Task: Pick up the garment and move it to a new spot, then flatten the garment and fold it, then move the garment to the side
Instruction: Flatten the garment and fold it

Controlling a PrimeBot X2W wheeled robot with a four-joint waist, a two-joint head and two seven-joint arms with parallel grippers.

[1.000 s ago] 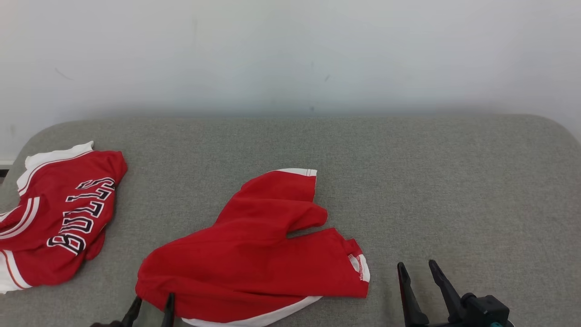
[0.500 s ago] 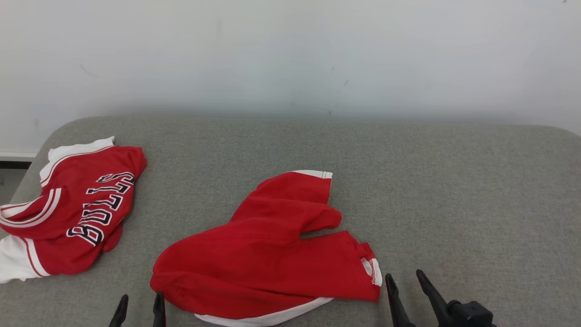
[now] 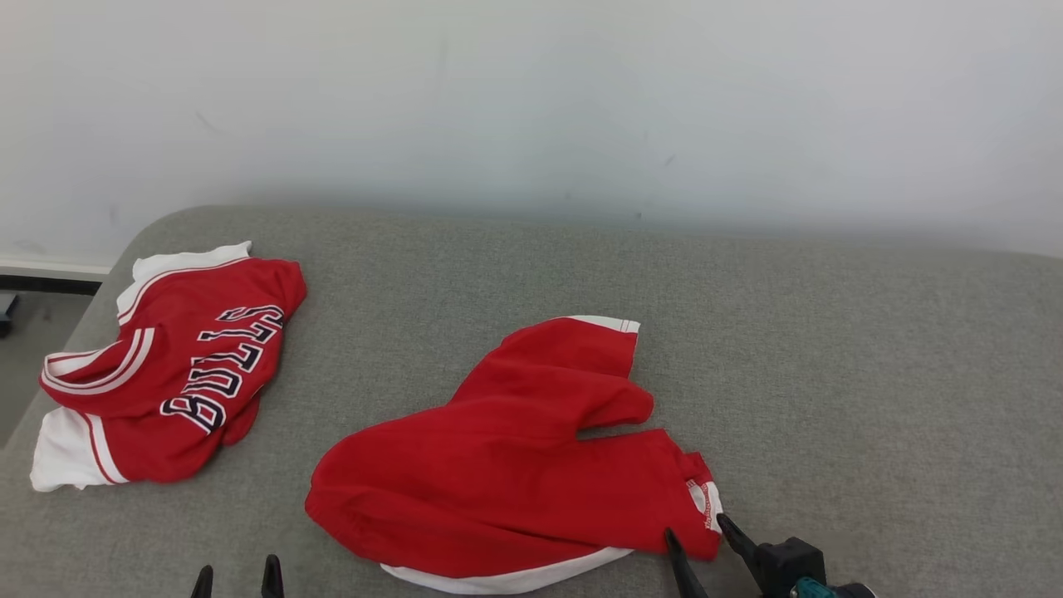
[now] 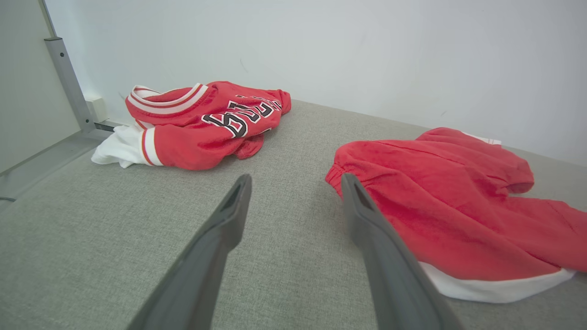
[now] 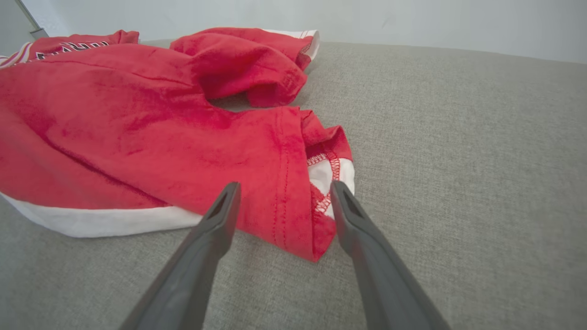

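The head camera has swung, sliding the scene rightward. The right end effector [image 3: 694, 525], fingers apart, has closed in and now straddles the near-right hem corner of the red shorts [image 3: 498, 490] at mid-desk. The left end effector [image 3: 237, 566], also spread, hangs near-left of them. Open grey desk [image 3: 872, 374] stretches right, and a Bulls jersey [image 3: 183, 365] lies at the left edge.

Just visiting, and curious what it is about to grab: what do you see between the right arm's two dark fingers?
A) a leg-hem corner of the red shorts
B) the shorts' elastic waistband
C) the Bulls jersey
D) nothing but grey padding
A: in the right wrist view the open right fingers frame the stitched hem corner of the red shorts; the Bulls jersey lies far to the left.
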